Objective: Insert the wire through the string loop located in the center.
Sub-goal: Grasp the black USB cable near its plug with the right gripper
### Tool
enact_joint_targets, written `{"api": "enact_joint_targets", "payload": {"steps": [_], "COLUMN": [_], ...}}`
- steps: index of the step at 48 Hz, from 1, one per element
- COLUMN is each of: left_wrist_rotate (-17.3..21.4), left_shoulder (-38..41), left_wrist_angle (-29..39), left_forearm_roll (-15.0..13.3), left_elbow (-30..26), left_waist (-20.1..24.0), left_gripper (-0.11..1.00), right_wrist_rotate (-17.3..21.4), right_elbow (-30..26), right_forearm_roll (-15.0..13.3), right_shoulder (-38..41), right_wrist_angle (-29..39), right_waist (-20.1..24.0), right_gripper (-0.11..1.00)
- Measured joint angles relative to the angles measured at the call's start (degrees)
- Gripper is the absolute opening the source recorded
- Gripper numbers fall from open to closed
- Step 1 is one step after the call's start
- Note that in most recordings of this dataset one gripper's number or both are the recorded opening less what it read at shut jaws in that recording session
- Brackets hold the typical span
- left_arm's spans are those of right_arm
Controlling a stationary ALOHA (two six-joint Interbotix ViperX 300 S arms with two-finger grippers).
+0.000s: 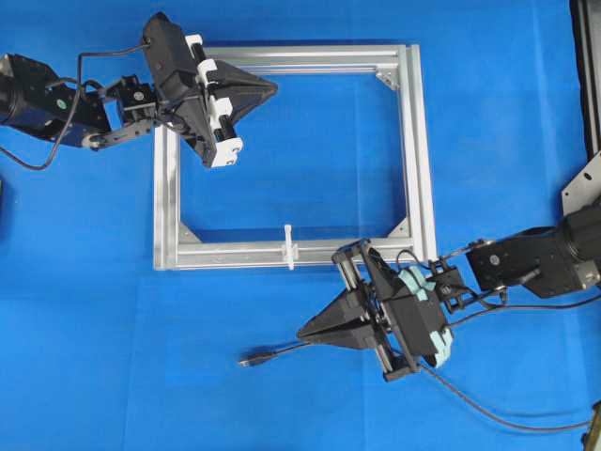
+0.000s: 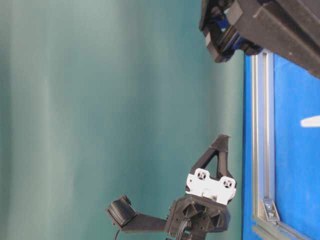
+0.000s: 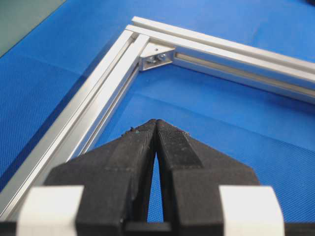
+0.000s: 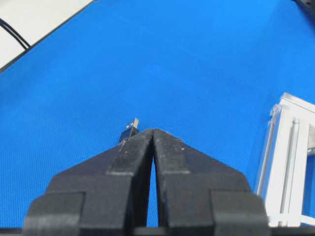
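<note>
My right gripper (image 1: 305, 333) hung with its fingertips pressed together, holding nothing. The wire (image 1: 282, 352) lay on the blue mat (image 1: 94, 310) just beside those tips, its plug end (image 4: 130, 129) poking out past them in the wrist view. My left gripper (image 1: 272, 89) was likewise closed and empty over the aluminium frame (image 1: 423, 160). I counted one wire, one string loop (image 1: 289, 246) upright on the frame's near rail, two grippers.
</note>
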Motion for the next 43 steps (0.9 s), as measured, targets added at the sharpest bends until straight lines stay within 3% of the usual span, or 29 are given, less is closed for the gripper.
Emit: {"api": "enact_joint_targets", "payload": {"steps": [6, 29, 35, 43], "left_wrist_rotate": [-0.09, -0.26, -0.26, -0.35], "left_shoulder": [-0.97, -1.23, -1.32, -1.23], "left_wrist_angle": [0.18, 0.18, 0.18, 0.18], "left_forearm_roll": [0.53, 0.79, 0.88, 0.88], "left_elbow": [0.35, 0.97, 0.97, 0.97], "left_waist": [-0.09, -0.18, -0.26, -0.18], "left_gripper": [0.0, 0.0, 0.0, 0.0], "right_wrist_rotate": [0.0, 3.34, 4.31, 4.48], "right_elbow": [-0.09, -0.53, -0.7, -0.88], "right_forearm_roll": [-0.62, -1.58, -1.58, -1.67], "right_shoulder": [-1.14, -1.58, -1.58, -1.58], "right_wrist_angle": [0.35, 0.97, 1.67, 1.93], "right_waist": [0.09, 0.26, 0.26, 0.53], "right_gripper": [-0.05, -0.03, 0.17, 0.66]}}
